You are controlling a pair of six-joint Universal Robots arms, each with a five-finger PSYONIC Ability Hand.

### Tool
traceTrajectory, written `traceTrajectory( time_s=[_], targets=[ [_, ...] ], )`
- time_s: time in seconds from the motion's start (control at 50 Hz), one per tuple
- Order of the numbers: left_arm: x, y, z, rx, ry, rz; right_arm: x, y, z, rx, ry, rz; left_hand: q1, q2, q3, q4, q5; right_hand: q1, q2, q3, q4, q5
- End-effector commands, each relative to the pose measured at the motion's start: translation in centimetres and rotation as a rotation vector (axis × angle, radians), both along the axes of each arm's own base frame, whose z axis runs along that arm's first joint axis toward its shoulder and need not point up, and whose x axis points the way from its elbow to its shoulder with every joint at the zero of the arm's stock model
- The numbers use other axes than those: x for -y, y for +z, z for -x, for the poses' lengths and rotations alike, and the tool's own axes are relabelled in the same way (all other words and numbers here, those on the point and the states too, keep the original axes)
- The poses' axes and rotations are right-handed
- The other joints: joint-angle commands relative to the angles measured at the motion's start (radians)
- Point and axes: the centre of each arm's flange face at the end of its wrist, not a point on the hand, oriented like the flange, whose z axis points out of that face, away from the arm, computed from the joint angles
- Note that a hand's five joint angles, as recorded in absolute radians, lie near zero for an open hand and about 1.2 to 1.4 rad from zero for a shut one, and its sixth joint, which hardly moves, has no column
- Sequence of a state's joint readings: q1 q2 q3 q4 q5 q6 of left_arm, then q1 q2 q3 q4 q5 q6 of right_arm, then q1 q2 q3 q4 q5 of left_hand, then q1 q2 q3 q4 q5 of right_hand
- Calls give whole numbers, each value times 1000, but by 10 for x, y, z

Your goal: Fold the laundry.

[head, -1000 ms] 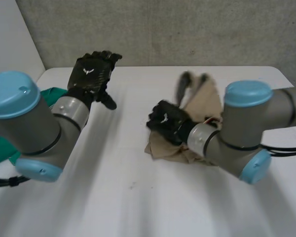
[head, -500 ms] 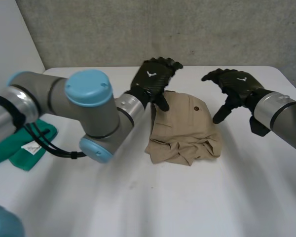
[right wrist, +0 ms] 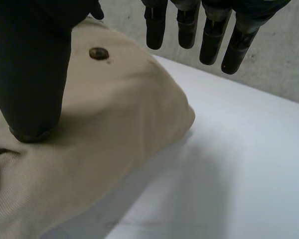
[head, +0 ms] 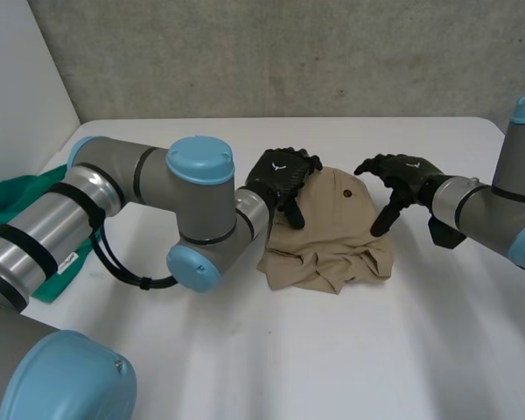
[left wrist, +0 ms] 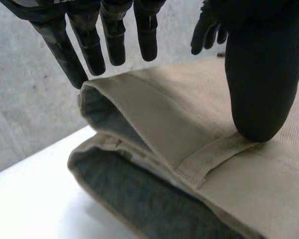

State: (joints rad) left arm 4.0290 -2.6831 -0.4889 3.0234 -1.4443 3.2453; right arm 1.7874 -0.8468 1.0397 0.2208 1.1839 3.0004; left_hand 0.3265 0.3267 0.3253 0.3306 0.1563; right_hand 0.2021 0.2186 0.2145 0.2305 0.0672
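**Desk:** Stock on the bench?

**Operator:** Item one: tan twill garment (head: 328,241), part-folded and rumpled along its near edge, lying at the middle of the white table (head: 332,350). It has a dark round button (head: 347,192) on the top layer. Item two: green cloth heap (head: 13,197), at the table's left edge beneath my left arm, well apart from item one.

**Desk:** Hands?

**Operator:** Item three: left hand (head: 280,175), at the garment's far left corner. The fingers are straight and parted above the folded edge, the thumb tip rests on the top layer, and nothing is pinched. Item four: right hand (head: 401,171), at the far right edge near the button. The fingers are straight over bare table, the thumb tip presses the cloth, and nothing is gripped.

**Desk:** Step?

**Operator:** I read it as setting up a two-handed grasp on the far edge for another fold. By my judgement the green piece has not been started.

**Desk:** Next move?

**Operator:** I'd slide the fingers under the stacked layers at both corners and close them against the thumbs. Then I'd lift evenly and carry the edge towards me. The left corner gapes open, so catching every layer there needs care.
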Motion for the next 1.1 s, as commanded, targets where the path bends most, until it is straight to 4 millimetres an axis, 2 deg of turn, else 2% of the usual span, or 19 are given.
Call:
traceTrajectory(
  time_s=[0.02,0.2,0.42,0.5,0.56,0.66,0.74,0.76,0.82,0.84,0.9,0.92,0.98,1.1],
  targets=[
    [-3,-26,-8,86,27,-87,4,-20,-2,-16,14,-46,48,48,50,44,44,-28,-44,-40,-56,-67],
    [-7,-45,-17,202,30,-84,4,-39,-1,-130,57,-22,34,34,35,30,29,-28,-44,-40,-56,-67],
    [-3,-41,-20,218,64,-60,5,-55,0,-202,93,-9,31,31,32,27,27,-28,-44,-40,-56,-67],
    [-3,-36,-20,213,63,-56,4,-53,-1,-207,97,0,25,25,26,21,21,-28,-44,-40,-56,-67],
    [-5,-25,-21,203,60,-46,3,-42,-2,-192,96,18,16,16,17,12,12,-28,-44,-40,-56,-67],
    [-12,9,-26,176,58,-15,-2,3,-1,-144,72,106,-95,-95,-94,-99,-99,-28,-44,-40,-56,-67],
    [-22,49,-33,125,62,41,-2,37,7,-79,-20,171,-139,-140,-138,-143,-144,-28,-44,-40,-56,-67],
    [-25,67,-37,95,68,74,-2,43,9,-66,-43,184,-148,-148,-147,-152,-152,-28,-44,-40,-56,-67],
    [-34,92,-43,51,69,126,-6,55,18,-31,-134,206,-151,-151,-150,-155,-155,-28,-44,-40,-56,-67],
    [-41,107,-49,25,71,152,-8,58,20,-25,-157,213,-151,-151,-150,-155,-155,-28,-44,-40,-56,-67],
    [-52,125,-59,-5,76,185,-17,68,29,-10,-235,223,-151,-151,-150,-155,-155,-28,-44,-40,-56,-67],
    [-60,135,-66,-18,75,196,-20,68,31,-7,-250,216,-152,-152,-151,-156,-156,-28,-44,-40,-56,-67],
    [-71,145,-76,-24,71,201,-33,59,35,2,-280,157,-152,-152,-151,-156,-156,-28,-44,-40,-56,-67],
    [-103,143,-94,-54,-44,110,-58,33,40,44,-298,15,-152,-152,-151,-156,-156,-28,-44,-40,-56,-67]
  ],
)
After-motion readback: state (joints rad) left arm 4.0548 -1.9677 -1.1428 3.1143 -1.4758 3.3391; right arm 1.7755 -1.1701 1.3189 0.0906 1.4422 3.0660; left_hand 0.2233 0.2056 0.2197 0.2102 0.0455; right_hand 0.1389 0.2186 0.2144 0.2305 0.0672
